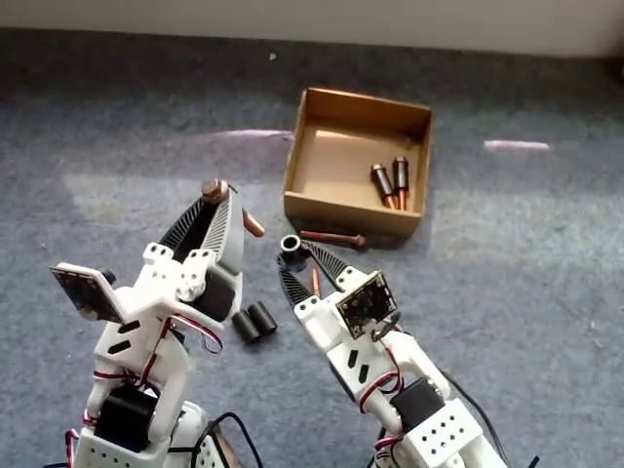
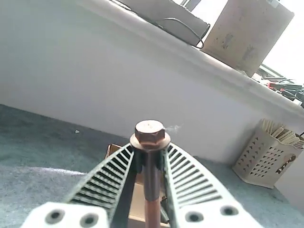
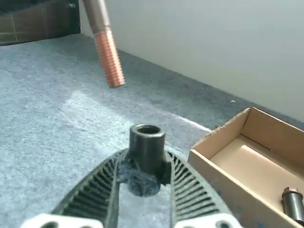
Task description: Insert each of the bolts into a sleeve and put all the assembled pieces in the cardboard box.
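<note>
The left hand (image 1: 218, 199) was clamped on a bolt (image 2: 150, 134). The right hand (image 1: 295, 259) gripped a sleeve (image 3: 147, 148) beside the cardboard box (image 1: 341, 213).

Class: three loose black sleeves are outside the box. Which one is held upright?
The sleeve in the right gripper; the other two lie on their sides on the carpet.

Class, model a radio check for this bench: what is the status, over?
Status: left gripper shut on bolt; right gripper shut on sleeve. Bolt tip apart from sleeve, not inserted. Nothing between them.
</note>
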Action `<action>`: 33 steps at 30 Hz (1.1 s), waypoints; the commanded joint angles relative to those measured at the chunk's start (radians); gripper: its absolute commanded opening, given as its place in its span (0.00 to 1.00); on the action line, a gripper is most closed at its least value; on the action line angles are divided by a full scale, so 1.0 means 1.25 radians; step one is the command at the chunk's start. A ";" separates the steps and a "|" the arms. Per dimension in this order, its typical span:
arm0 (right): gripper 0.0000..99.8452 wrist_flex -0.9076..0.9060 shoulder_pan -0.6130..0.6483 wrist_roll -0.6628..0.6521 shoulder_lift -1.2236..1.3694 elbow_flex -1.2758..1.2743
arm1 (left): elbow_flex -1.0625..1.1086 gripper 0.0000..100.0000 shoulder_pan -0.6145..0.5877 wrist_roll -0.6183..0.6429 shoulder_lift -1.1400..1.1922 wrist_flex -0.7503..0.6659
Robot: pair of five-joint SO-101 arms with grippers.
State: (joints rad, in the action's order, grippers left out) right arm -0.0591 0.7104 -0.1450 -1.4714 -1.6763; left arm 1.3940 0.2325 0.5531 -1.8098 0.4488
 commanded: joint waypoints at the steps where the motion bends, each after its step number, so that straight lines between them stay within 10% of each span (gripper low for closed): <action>1: 0.01 0.024 0.006 -0.009 -0.008 -0.093 | -0.004 0.00 0.003 0.012 -0.014 -0.060; 33: 0.01 -0.003 0.004 -0.102 -0.013 -0.093 | 0.082 0.01 0.168 -0.063 -0.014 -0.061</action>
State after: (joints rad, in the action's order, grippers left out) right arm -0.0591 0.7150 -0.2662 -1.4714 -1.6763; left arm 1.5029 0.3890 0.5163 -1.8113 0.3951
